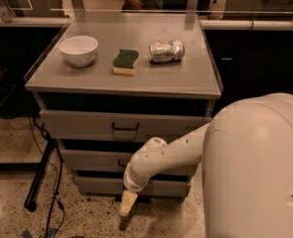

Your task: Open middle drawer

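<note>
3 grey drawer fronts were stacked under the bench point(136, 86). The middle drawer point(86, 160) was the 2nd of them, a shallow front that looked pushed in, below the taller top drawer point(76, 124) and above the bottom drawer point(96, 185). Its small black pull handle point(121, 162) sat at the centre, and the white arm point(163, 155) crossed right in front of it, hiding the handle's right part and much of the drawer's right half.

The claw point(127, 202) hung pointing downward, low in front of the bottom drawer and close to the speckled floor, below the middle drawer's handle and apart from it. Whether the claw was apart or together could not be told.

On the bench top stood 1 white bowl point(78, 49) at the left, 1 green-and-yellow sponge point(126, 61) in the middle and 1 crushed drink can point(166, 51) lying on its side at the right, each apart from the next. The robot's rounded white body point(257, 167) filled the lower right. Black cables point(54, 202) trailed on the floor left of the drawers.
</note>
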`<state>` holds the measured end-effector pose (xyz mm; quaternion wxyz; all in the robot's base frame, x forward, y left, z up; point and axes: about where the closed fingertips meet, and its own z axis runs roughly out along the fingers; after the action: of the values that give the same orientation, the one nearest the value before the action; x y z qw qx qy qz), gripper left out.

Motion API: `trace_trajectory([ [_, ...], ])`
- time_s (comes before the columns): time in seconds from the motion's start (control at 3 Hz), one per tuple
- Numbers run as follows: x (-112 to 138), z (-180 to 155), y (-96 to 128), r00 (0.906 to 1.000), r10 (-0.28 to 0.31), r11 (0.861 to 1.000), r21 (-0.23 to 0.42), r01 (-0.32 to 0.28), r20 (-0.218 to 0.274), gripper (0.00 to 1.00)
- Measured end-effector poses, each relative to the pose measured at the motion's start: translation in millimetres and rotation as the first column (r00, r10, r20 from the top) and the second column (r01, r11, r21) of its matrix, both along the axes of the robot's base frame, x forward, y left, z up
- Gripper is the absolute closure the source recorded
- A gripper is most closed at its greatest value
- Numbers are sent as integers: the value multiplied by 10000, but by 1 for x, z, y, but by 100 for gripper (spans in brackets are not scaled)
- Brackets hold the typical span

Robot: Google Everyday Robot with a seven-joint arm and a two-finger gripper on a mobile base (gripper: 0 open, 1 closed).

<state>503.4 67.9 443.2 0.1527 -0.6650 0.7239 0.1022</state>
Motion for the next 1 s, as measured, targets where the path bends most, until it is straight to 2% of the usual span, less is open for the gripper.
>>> trace_trajectory([
  [0.33,24,-24,20,9998,184,9998,15,-184,91,0],
  [1.0,37,-43,23,9996,218,9997,-85,-220,-175,0],
])
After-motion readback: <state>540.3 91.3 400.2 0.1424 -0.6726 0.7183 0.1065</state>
